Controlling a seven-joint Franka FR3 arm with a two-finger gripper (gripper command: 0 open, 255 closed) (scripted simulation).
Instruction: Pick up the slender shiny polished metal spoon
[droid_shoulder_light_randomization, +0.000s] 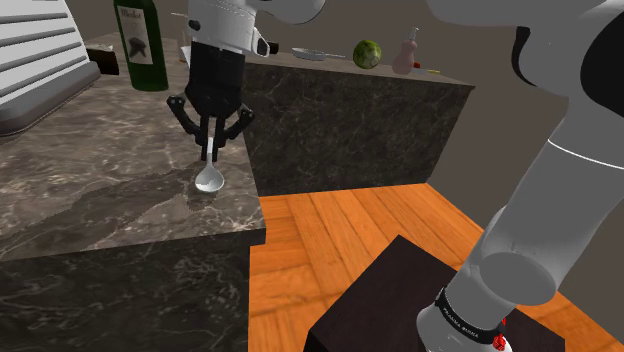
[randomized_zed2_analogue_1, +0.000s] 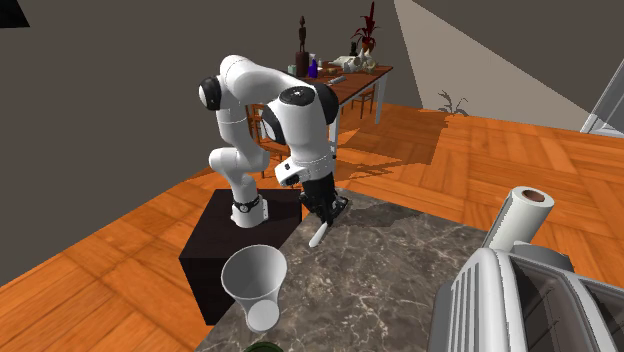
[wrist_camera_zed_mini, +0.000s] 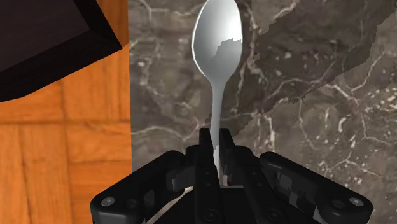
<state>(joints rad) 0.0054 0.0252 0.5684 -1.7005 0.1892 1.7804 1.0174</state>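
Observation:
My black gripper is shut on the handle of a slender shiny metal spoon. The spoon is held with its bowl facing up, just over the dark marble counter, with its shadow right below it. In the second exterior view the gripper holds the spoon tilted near the counter's edge closest to the stand. Looking along the hand, the two fingers clasp the thin handle, and the bright bowl of the spoon points away over the marble.
A green wine bottle stands behind the gripper. A white ribbed appliance lies at the shoulder view's left. A white cup and a paper towel roll are on the counter. The counter edge drops to wooden floor beside the black stand.

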